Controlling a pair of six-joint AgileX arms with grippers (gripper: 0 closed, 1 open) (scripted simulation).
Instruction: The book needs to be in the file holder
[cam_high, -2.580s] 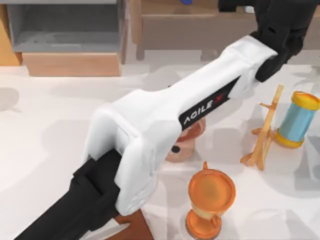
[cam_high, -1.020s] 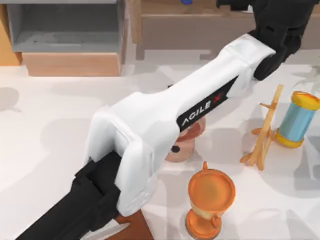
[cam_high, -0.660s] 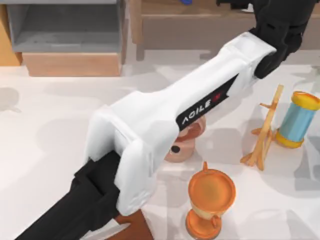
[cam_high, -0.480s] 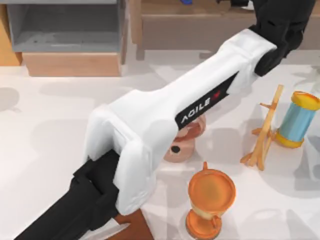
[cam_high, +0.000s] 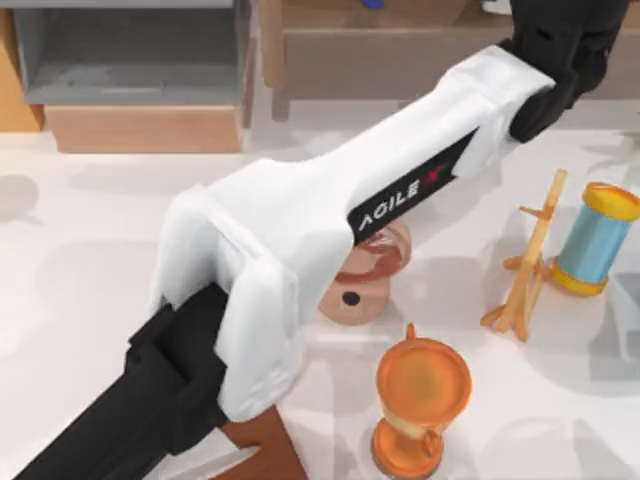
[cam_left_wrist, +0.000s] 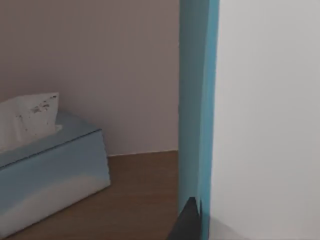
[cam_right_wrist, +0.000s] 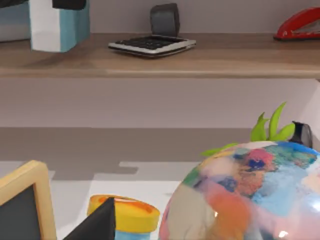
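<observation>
- Since half a second ago, my left arm (cam_high: 330, 240) has swung a little: in the top view its white elbow block is further to the left, and the black wrist is closer to the top edge, over the long wooden shelf (cam_high: 400, 55).
- My left gripper (cam_left_wrist: 195, 225) is clamped on the book (cam_left_wrist: 197, 100). One dark finger (cam_left_wrist: 187, 220) lies flat against the teal cover; the other finger is hidden behind the book.
- From the left wrist camera the book stands upright. I see a narrow teal-blue strip, and next to it a wide, plain white face.
- From the right wrist camera, the book (cam_right_wrist: 57, 25) is at the shelf's board, well apart from a dark calculator (cam_right_wrist: 150, 44). Its end is white, the side is teal, and black gripper parts hold it from above. I cannot tell if its lower edge touches the board or hangs just over it.
- A pale blue tissue box (cam_left_wrist: 50, 170) with a white tissue stands on the same wooden board, near the book but not touching it.
- The file holder (cam_high: 130, 50), grey with a tan base block, is at the table's far left, beside the shelf and well apart from the book. Its grey floor is bare.
- My right arm is idle; its camera looks low across the table toward the shelf, past a colourful globe (cam_right_wrist: 245, 195).
</observation>
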